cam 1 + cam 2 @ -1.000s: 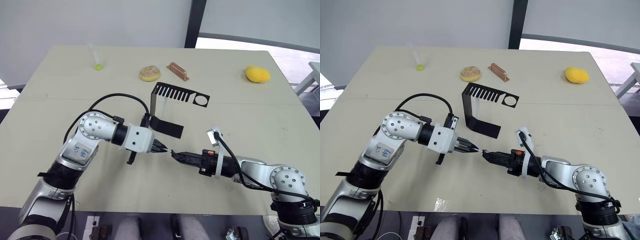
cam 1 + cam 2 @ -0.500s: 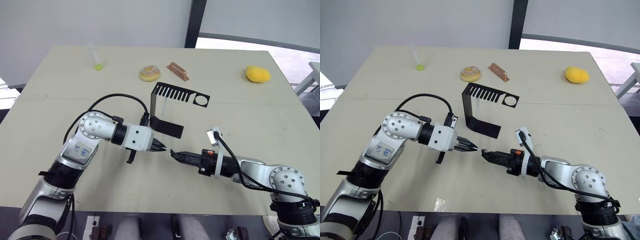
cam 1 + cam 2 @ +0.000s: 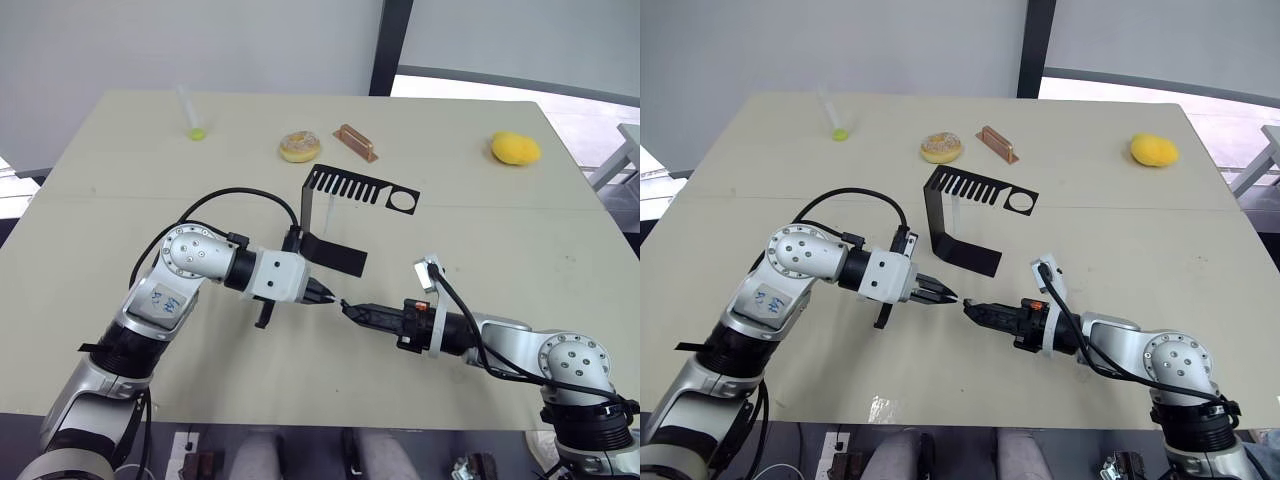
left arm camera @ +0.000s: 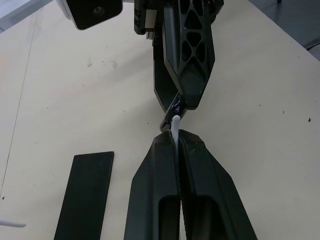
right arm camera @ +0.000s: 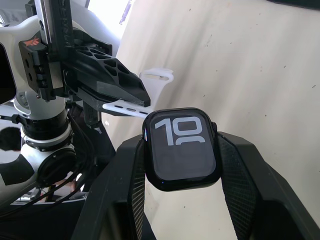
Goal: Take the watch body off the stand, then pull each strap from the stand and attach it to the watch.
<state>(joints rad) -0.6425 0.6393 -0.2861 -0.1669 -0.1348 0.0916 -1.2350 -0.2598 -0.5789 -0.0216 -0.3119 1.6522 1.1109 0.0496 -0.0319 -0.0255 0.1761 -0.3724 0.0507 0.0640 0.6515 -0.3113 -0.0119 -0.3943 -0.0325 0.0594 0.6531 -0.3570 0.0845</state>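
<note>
My right gripper [image 3: 348, 308] is shut on the watch body [image 5: 182, 149], a small black case whose screen shows light digits. Facing it tip to tip, my left gripper [image 3: 326, 296] is shut on a thin white strap [image 5: 127, 107] with small holes. The strap's end [image 4: 175, 122] reaches the watch's edge; I cannot tell whether it is seated there. Both grippers hover low over the table in front of the stand [image 3: 345, 190], a black bent bracket with a comb-slotted arm and a ring hole. A pale strip [image 3: 953, 212] hangs under that arm.
Along the table's far side lie a clear tube with a green tip [image 3: 191, 116], a doughnut [image 3: 299, 147], a brown block [image 3: 355, 141] and a yellow lump [image 3: 515, 148]. The stand's flat base [image 3: 335, 254] lies just behind the left gripper.
My left gripper has held still with the strap in it. The right arm has held still.
</note>
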